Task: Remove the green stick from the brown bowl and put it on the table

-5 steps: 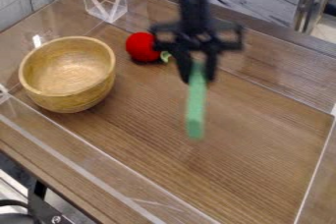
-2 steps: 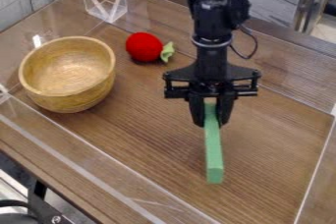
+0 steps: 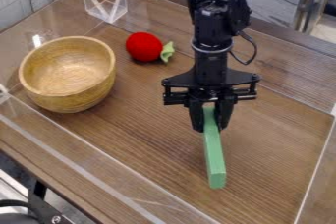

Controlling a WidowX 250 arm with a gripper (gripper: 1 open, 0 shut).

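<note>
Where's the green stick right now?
In the camera view, the green stick hangs right of the brown bowl, gripped in the jaws, over the table.

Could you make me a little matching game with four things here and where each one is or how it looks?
1. Green stick
2. Brown bowl
3. Red ball-like fruit
4. Tool

A. between the bowl and the robot arm, with a small green leaf
B. closed on one end of the stick
C. long, flat and held, out of the bowl
D. round, wooden, with nothing in it

Pairs: 1-C, 2-D, 3-A, 4-B
</note>
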